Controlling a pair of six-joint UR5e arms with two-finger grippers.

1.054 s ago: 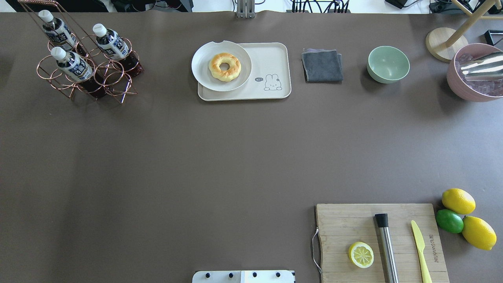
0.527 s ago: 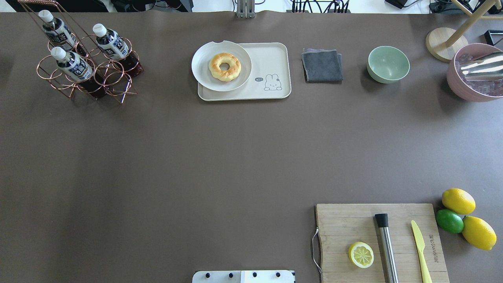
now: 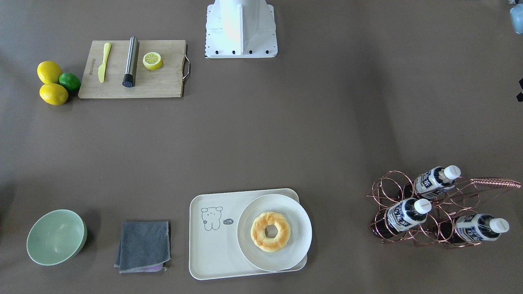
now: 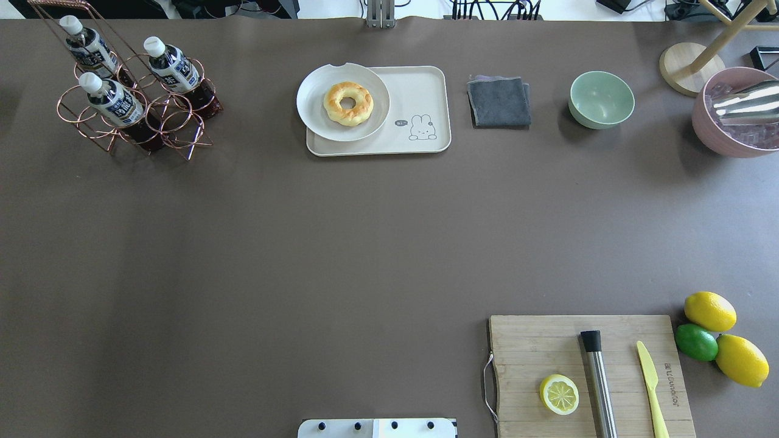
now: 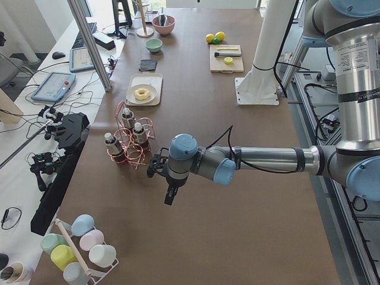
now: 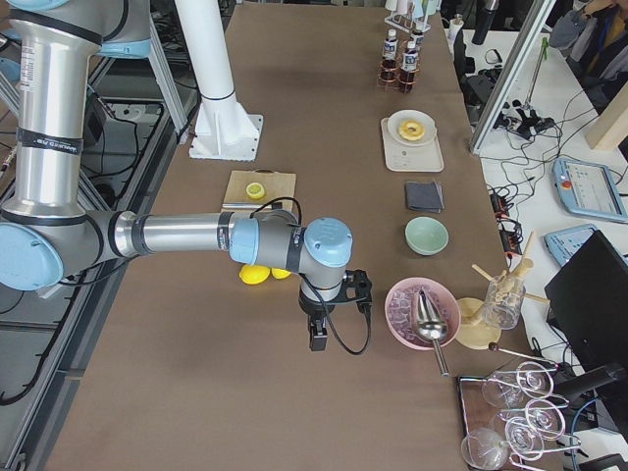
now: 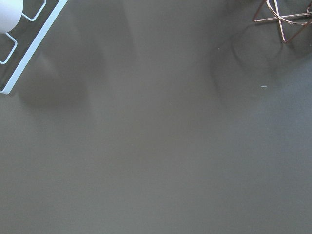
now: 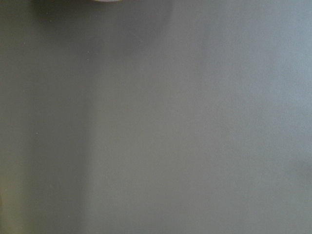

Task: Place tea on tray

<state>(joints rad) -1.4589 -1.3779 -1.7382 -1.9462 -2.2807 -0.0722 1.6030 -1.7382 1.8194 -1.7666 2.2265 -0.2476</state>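
Observation:
Three tea bottles stand in a copper wire rack (image 4: 182,140) at the far left: one in front (image 4: 112,100), one to its right (image 4: 173,64), one behind (image 4: 88,48). They also show in the front-facing view (image 3: 406,214). The cream tray (image 4: 420,91) with a line-drawn animal lies at the far middle, also in the front-facing view (image 3: 212,249). A round white plate (image 4: 316,115) with a ring pastry (image 4: 347,103) overlaps its left part. My left gripper (image 5: 169,196) hangs over bare table, short of the rack. My right gripper (image 6: 318,339) hangs near the pink bowl. I cannot tell whether either is open.
A grey cloth (image 4: 499,101), a green bowl (image 4: 601,99) and a pink bowl (image 4: 730,115) of ice with a scoop lie right of the tray. A wooden board (image 4: 529,347) with a lemon half, a metal tool and a yellow knife is near right, beside lemons and a lime (image 4: 696,342).

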